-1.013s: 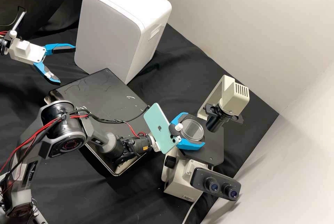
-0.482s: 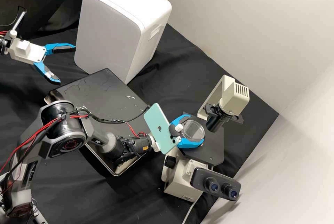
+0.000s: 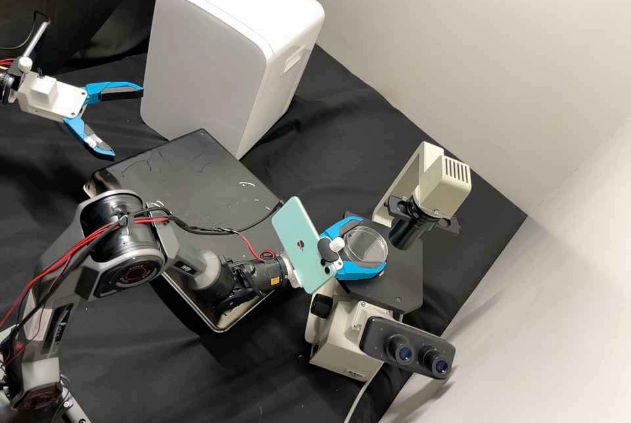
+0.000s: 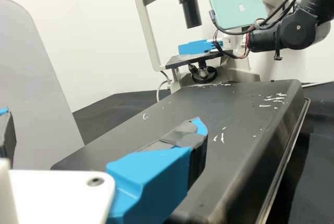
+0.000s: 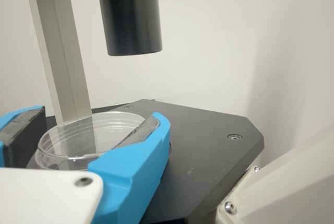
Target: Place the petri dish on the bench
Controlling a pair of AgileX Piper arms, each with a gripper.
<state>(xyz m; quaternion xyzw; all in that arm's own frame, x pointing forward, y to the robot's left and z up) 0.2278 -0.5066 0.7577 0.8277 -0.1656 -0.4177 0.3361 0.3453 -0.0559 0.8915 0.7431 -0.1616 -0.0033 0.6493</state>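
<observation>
1 petri dish (image 3: 363, 247), 1 microscope (image 3: 342, 337), 1 white box (image 3: 230, 48), 1 black tray (image 3: 190, 180), 1 phone (image 3: 299, 245), 2 pincers: left pincer (image 3: 125, 121), right pincer (image 3: 369, 244).

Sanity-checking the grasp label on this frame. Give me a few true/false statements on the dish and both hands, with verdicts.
1. The petri dish rests on the microscope stage. True.
2. The right hand has one blue finger on each side of the dish. True.
3. The left hand holds the dish. False: it is open and empty, beside the white box.
4. The dark tube above the stage presses on the dish. False: it hangs above the dish, apart from it.
</observation>
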